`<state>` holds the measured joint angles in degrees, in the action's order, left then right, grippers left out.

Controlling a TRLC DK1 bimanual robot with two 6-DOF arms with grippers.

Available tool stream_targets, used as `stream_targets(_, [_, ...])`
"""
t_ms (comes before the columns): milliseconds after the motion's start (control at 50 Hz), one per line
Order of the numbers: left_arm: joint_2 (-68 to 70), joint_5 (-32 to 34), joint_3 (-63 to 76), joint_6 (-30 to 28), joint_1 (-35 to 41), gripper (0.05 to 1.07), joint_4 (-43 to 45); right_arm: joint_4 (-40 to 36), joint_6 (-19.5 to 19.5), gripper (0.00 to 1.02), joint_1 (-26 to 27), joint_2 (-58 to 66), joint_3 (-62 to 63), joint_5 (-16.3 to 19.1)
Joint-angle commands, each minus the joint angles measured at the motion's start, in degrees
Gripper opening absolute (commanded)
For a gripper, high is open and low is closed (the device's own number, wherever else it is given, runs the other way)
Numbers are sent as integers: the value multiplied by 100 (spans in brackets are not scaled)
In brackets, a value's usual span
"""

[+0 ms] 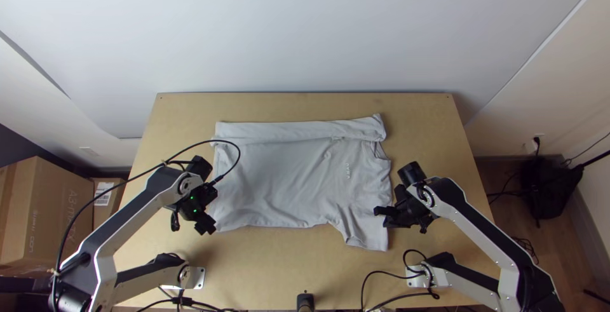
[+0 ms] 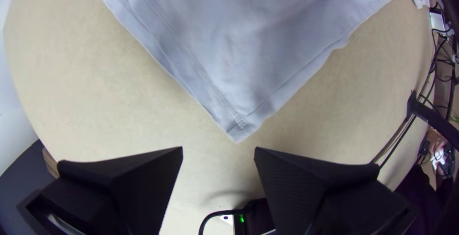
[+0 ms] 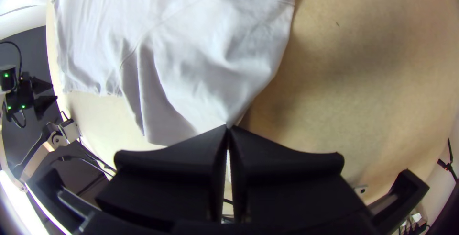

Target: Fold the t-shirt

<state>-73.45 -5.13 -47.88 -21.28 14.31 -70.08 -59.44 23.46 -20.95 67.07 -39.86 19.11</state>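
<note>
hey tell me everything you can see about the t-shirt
The pale grey, soft-looking t-shirt lies on the wooden table, lightly wrinkled, a long strip along its far side folded over. It has stitched hems and a small print. The right tool, shut, grips the near sleeve's edge; the open left tool stands off a hem corner.

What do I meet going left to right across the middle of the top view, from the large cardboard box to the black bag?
Large cardboard box → left gripper → grey t-shirt → right gripper → black bag.
</note>
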Motion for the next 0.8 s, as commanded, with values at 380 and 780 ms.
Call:
stream_targets(380, [-1084,249,42,221,257,67,109,-191,-263,2,328,-150,-198,31])
stream_targets(780, [-1057,600,507,106,459,15,856,-525,-501,2,662,-370,-383,31])
